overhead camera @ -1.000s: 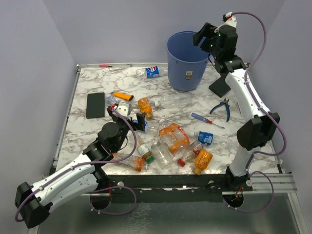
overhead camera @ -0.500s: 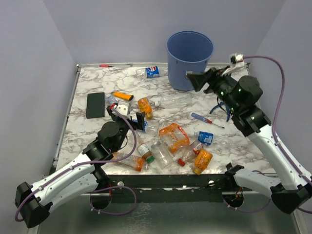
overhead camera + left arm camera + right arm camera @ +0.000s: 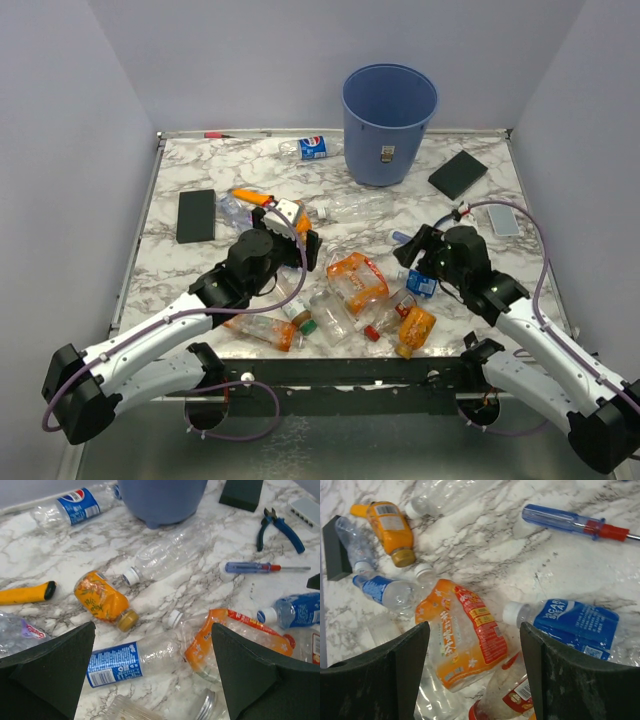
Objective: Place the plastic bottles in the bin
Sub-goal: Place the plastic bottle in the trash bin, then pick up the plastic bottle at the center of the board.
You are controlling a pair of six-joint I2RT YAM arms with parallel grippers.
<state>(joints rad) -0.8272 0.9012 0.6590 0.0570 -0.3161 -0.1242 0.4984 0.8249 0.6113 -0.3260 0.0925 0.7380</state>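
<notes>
Since the marble table is pretty much a bottle dump, biggest stuff first: the blue bin stands upright at the far edge, and every one of the plastic bottles I can see lies out on the table, not in it. Left gripper hangs on the near-left side of the bin, fingers spread wide with nothing between them, above a clear bottle with a blue label. Right gripper is on the bin's near side, a bit to the right, also spread and empty, right over a crushed orange-label bottle. One black slab sits just right of the bin, and a second black slab lies well off to its left. Bottle-wise, a Pepsi-label bottle lies just beside the bin's left side, a long clear bottle lies just in front of it, and the main heap is well away from the bin toward the near edge. Smallest bits: blue-handled pliers and a screwdriver, both near-right of the bin, apart from each other.
</notes>
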